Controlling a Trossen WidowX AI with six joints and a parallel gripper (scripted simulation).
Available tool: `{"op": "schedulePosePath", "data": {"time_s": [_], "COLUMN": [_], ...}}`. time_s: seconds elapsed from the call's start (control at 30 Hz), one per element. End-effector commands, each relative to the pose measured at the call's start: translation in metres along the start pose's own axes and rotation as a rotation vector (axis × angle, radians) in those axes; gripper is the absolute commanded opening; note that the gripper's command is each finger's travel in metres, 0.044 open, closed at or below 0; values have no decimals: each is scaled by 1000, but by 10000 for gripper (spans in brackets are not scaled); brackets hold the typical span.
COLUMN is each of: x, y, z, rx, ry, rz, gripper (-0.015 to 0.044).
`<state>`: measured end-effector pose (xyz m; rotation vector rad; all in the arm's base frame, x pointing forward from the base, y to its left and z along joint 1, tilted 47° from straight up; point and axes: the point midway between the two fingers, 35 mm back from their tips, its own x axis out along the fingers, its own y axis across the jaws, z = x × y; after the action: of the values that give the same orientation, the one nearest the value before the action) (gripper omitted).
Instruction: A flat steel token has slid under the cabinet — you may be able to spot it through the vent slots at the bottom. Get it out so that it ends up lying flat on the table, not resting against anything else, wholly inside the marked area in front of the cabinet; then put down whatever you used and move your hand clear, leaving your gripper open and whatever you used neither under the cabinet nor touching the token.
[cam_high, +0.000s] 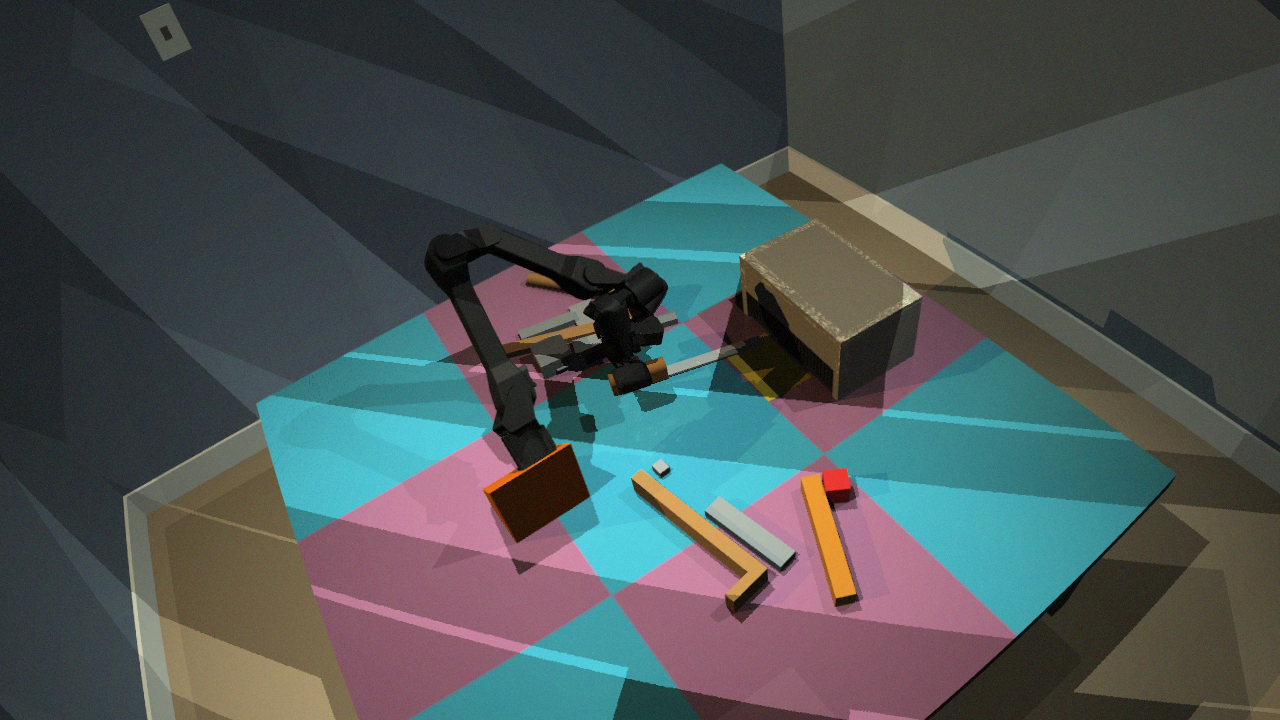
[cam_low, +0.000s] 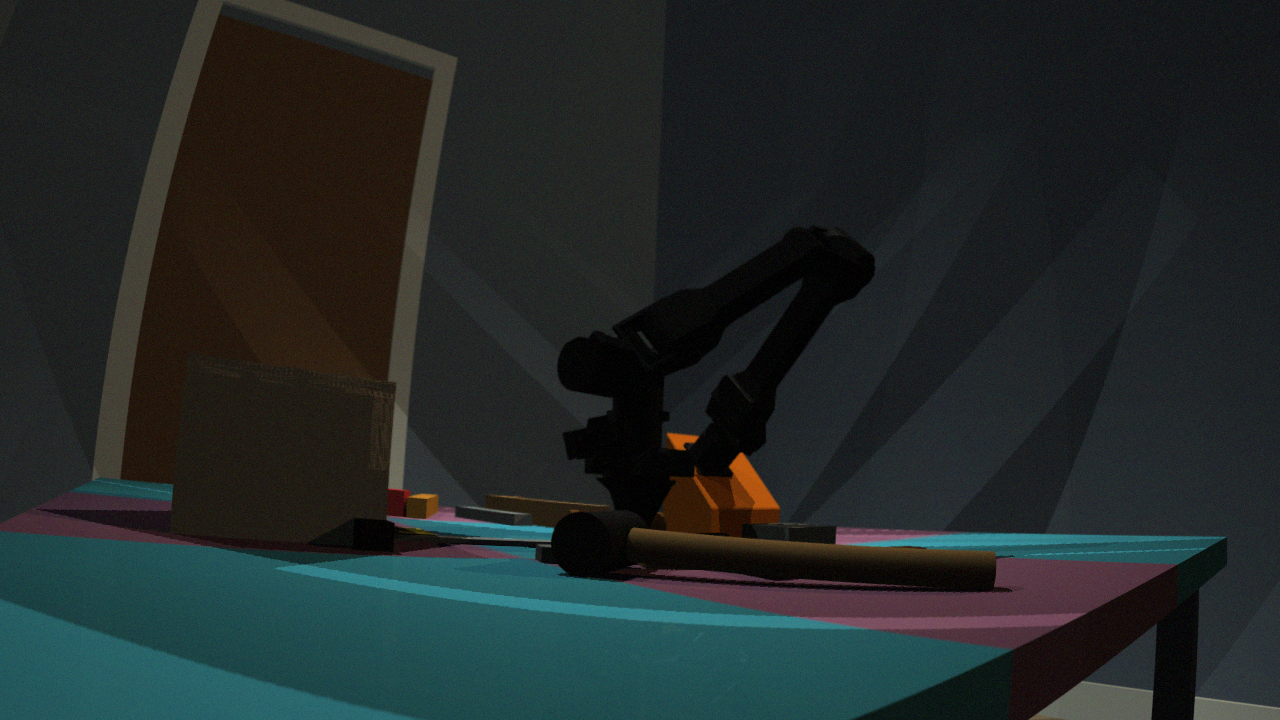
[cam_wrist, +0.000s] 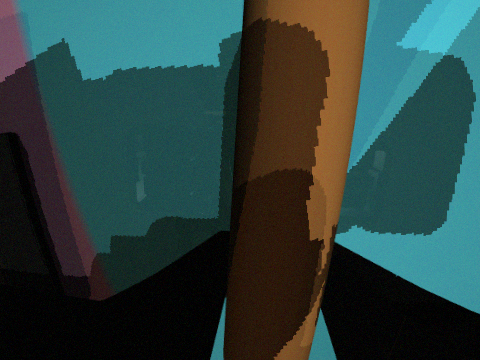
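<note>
My gripper (cam_high: 637, 377) (cam_wrist: 271, 246) is shut on the round wooden handle of a tool with a long flat grey blade (cam_high: 702, 360). The handle (cam_wrist: 300, 125) runs up the middle of the wrist view. The blade points at the cabinet (cam_high: 832, 277) (cam_low: 277, 447), low over the table, and its far end is in shadow over the yellow marked area (cam_high: 762, 381). I cannot tell whether it touches the table or reaches the dark vent slots. The steel token cannot be made out in any view.
A mallet (cam_low: 805, 557) and other long pieces lie behind the arm. Toward the front lie an L-shaped wooden bar (cam_high: 693, 521), a grey bar (cam_high: 750, 534), an orange bar (cam_high: 828, 541), a red block (cam_high: 836, 483) and a small grey block (cam_high: 660, 467). A dark block (cam_low: 372, 534) is by the cabinet.
</note>
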<state>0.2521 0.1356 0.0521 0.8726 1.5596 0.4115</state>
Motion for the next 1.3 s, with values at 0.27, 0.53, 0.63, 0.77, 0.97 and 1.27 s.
{"op": "schedulePosePath", "data": {"time_s": [0.27, 0.53, 0.63, 0.77, 0.97, 1.27], "x": [-1, -1, -1, -1, -1, -1], "y": [1, 1, 1, 1, 2, 2], "z": [0, 0, 0, -1, -1, -1], "rx": [-104, -169, -193, -225, -273, -346], "ry": [-2, -2, -2, -2, -2, -2], "rz": [3, 3, 3, 3, 3, 3], "gripper": [0, 0, 0, 0, 0, 0]}}
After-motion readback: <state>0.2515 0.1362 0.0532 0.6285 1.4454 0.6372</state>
